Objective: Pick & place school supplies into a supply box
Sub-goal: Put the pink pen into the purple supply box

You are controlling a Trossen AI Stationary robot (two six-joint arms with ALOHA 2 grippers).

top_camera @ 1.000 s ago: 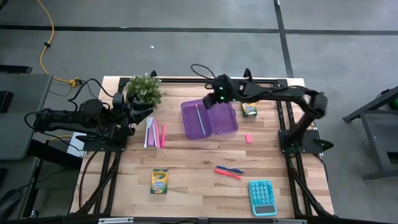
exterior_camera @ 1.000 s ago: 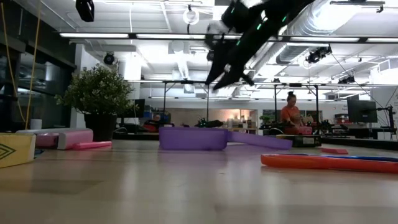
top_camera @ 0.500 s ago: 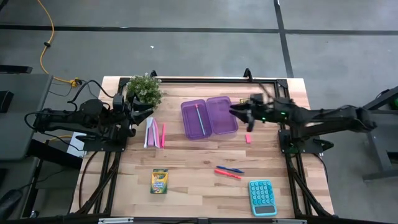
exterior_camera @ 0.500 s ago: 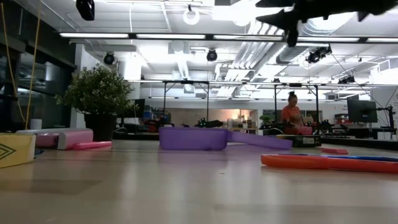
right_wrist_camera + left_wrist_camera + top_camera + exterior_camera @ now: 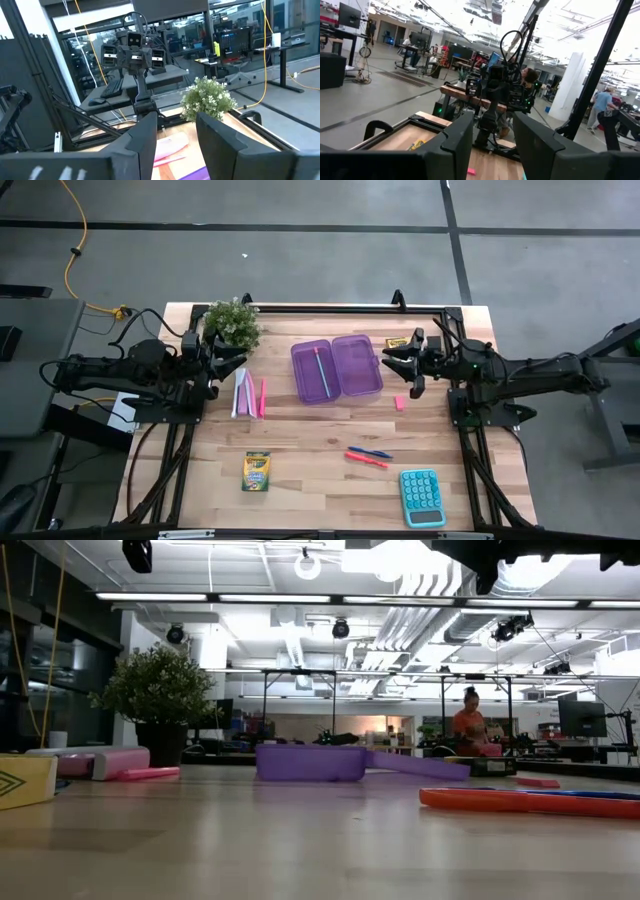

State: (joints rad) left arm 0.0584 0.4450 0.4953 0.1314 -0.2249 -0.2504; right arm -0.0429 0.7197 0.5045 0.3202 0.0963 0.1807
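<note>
One pen was boxed; most of the supplies still lay out on the bench.

On the pale wooden bench (image 5: 320,480), the one translucent purple hinged supply box (image 5: 337,369) lay open at the far middle, with one slim pen (image 5: 319,367) in its left half. Left out were two yellow-green crayon boxes (image 5: 257,471) (image 5: 398,341), three loose pens (one pink (image 5: 262,396), one blue (image 5: 371,452), one red (image 5: 366,461)) and one tiny pink eraser (image 5: 399,403). The right pincer (image 5: 400,364) hovered released and empty just right of the box; the left pincer (image 5: 222,364) waited, released, by the plant.
</note>
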